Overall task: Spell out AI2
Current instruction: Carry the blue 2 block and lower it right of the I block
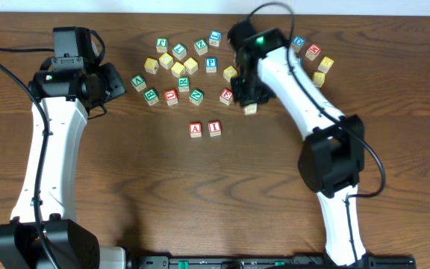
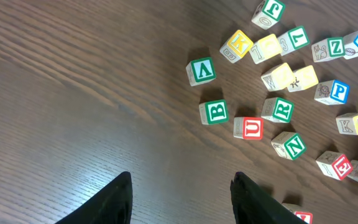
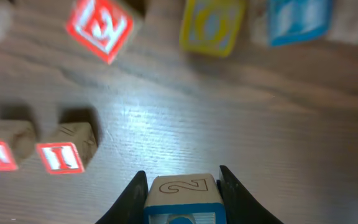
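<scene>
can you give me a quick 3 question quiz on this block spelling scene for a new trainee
1. True or false: the right gripper is shut on the 2 block.
2. Which blocks stand as a row apart from the pile? a) the A block and the I block b) K and L c) B and N
3. Fill in: the left gripper is ___, with nothing between its fingers.

Key: 1 true; 2 a; 3 open.
</scene>
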Tool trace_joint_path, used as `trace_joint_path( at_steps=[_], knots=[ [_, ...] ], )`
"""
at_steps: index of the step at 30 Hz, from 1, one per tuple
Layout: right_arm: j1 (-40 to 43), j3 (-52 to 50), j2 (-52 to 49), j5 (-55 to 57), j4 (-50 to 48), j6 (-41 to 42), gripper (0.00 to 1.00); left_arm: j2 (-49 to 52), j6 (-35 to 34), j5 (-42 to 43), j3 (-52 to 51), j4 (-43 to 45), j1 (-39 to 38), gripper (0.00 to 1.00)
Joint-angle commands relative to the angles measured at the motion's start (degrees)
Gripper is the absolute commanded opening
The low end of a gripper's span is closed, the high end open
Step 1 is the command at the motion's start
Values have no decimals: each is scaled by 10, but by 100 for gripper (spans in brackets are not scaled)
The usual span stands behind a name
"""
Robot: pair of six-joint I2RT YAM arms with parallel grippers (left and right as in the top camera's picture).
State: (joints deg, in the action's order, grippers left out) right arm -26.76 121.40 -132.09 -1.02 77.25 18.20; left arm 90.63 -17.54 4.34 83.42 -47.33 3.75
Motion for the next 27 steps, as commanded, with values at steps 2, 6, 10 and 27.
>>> trace_joint_path(
  at_steps=[2,6,10,27],
  knots=[
    [-23,-52,-7,-7,-15,17,18,-4,10,-5,12,0,1,51],
    [-37,-94,-7,-7,-46,28,18,-4,10,-5,12,0,1,50],
    [-46,-126,-7,-7,-97,30,18,-4,10,-5,12,0,1,50],
    [-58,-150,-7,7,-147,54,26,-4,10,-5,12,0,1,51]
  ],
)
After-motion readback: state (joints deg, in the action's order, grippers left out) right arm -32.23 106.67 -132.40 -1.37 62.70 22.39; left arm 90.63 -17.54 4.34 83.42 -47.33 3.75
